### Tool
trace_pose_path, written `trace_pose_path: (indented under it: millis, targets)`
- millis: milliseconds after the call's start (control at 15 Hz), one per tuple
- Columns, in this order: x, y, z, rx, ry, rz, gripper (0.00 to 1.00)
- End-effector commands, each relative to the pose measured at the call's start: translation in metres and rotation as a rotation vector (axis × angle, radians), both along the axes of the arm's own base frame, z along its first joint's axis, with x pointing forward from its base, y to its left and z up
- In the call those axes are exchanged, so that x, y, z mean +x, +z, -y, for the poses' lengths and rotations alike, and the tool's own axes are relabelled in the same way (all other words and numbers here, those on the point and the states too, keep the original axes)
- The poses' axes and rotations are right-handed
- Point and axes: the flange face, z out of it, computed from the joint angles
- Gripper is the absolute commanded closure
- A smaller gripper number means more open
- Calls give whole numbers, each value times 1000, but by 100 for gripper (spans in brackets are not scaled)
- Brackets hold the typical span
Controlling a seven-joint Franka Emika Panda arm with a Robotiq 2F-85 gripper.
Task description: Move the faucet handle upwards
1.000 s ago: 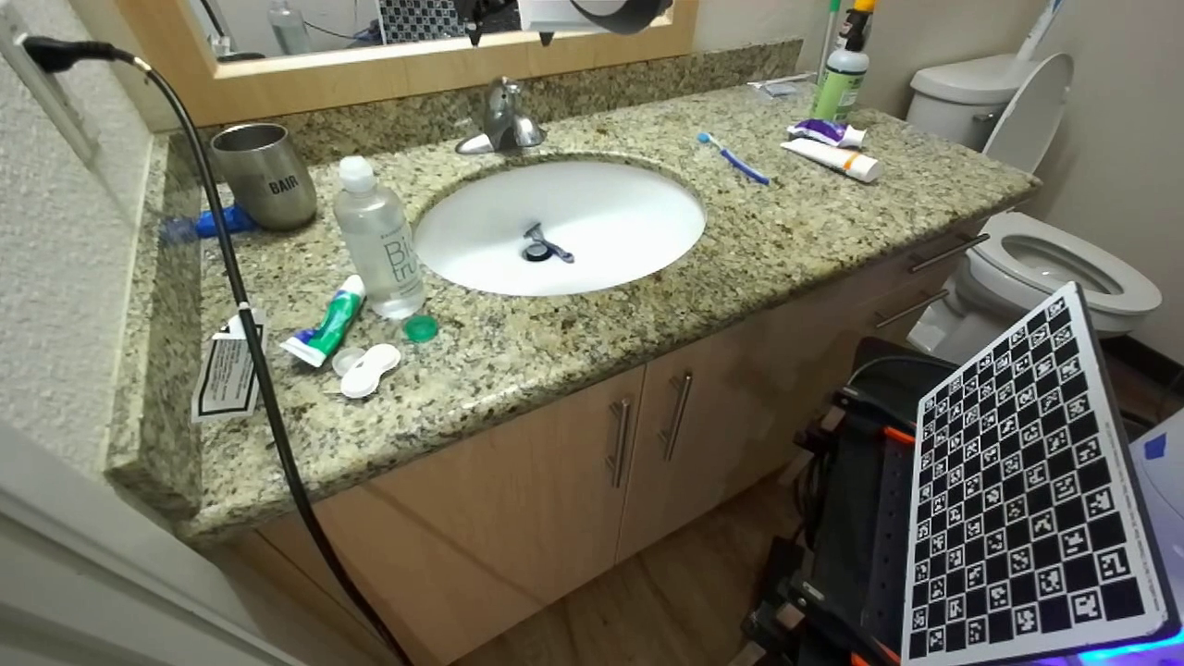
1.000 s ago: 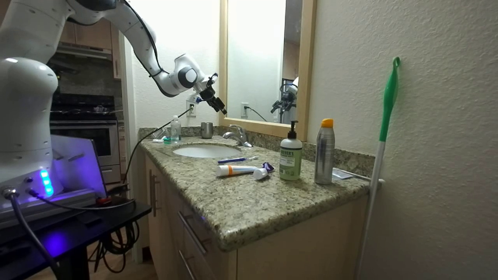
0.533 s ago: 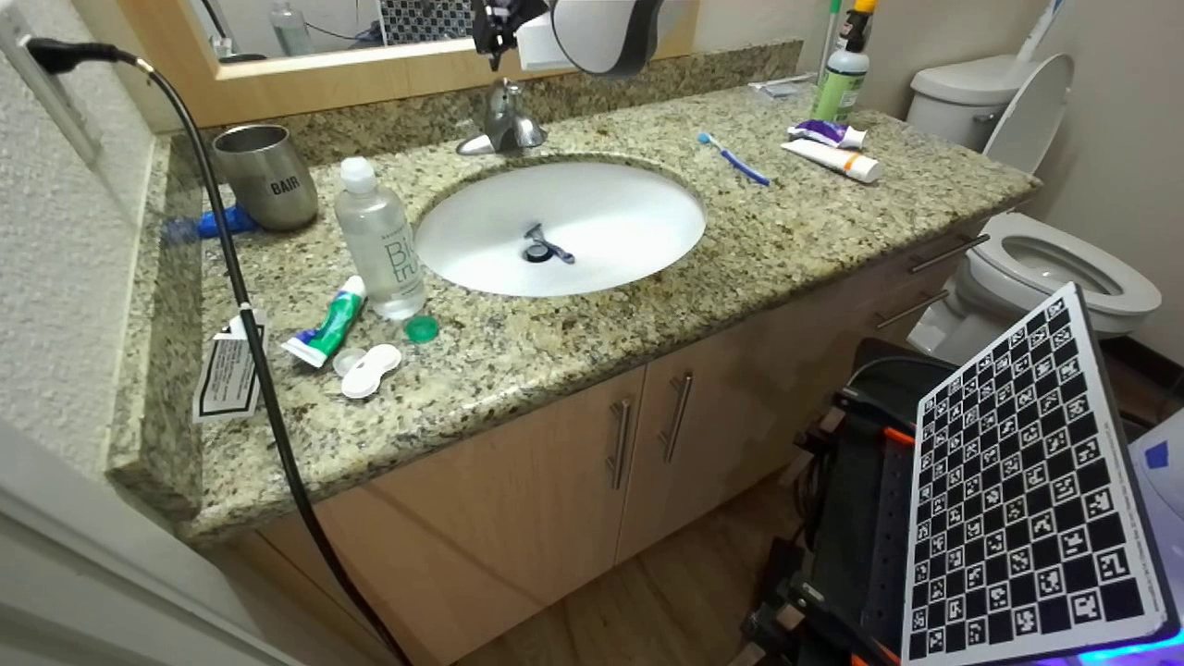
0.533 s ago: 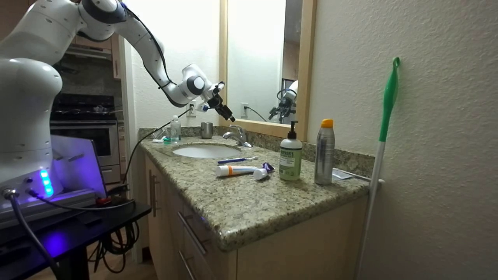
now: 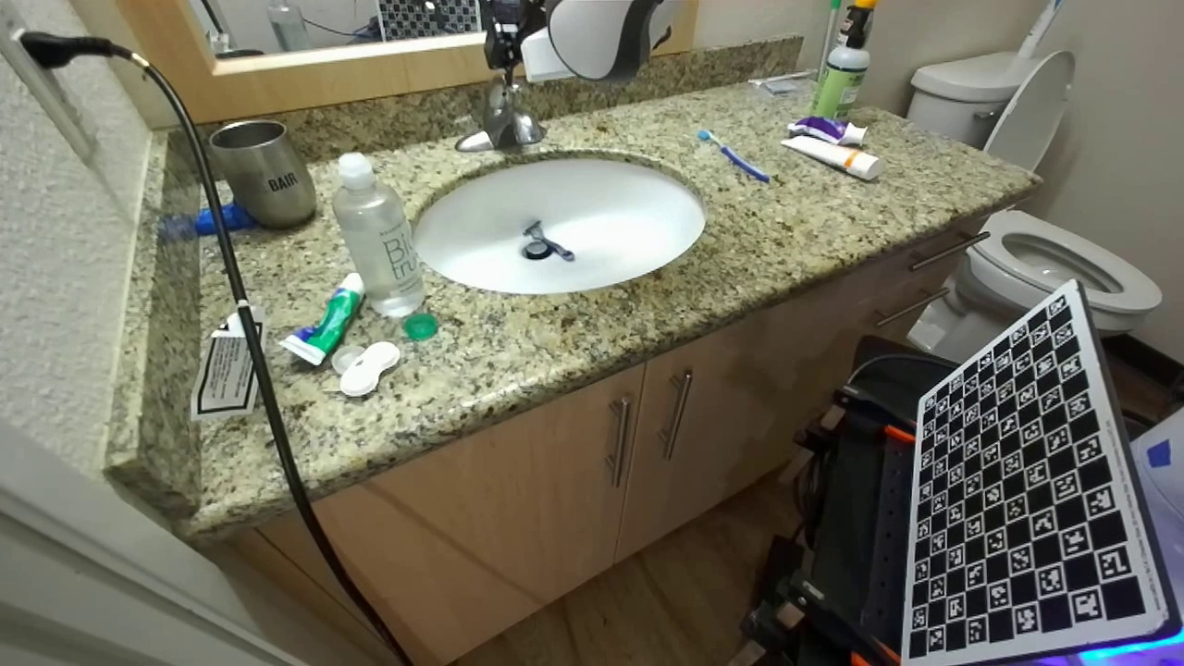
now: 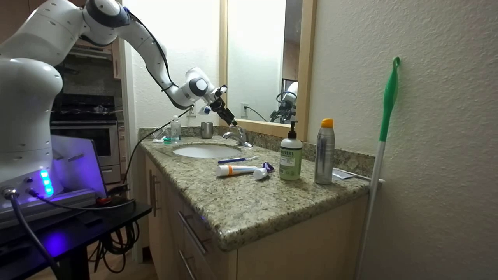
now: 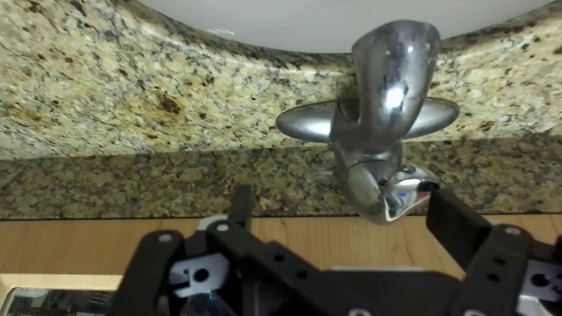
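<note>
Currently, gripper (image 5: 507,74): in an exterior view, before the mirror frame's (image 5: 370,79) lower edge.
Sink (image 6: 206,151): in an exterior view, rim below the gripper, apart.
Faucet handle (image 7: 408,193): wrist view, between wide-spread fingers (image 7: 456,224), beside one, contact unclear; free room toward the other.

Faucet handle (image 6: 240,130) partly hidden, mirror (image 6: 255,58) cut off

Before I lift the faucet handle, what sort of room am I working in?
Almost certainly a bathroom: a toilet stands past the end of the counter, a white oval sink is set into that counter, and a blue toothbrush lies on it near the sink.
</note>
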Motion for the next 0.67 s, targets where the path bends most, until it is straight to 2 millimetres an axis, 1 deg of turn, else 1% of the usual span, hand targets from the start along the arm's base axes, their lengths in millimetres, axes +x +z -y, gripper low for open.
trace_pose_path:
  millis: [0, 133, 333, 400, 467, 600]
  targets:
    - [5, 0, -1, -5, 1, 5, 0]
    - [8, -8, -4, -9, 2, -13, 0]
    - [10, -15, 2, -4, -18, -54, 0]
    - [12, -17, 1, -6, -25, -49, 25]
    - [12, -17, 2, -10, -33, -34, 26]
    - [16, -14, -2, 5, -44, -27, 41]
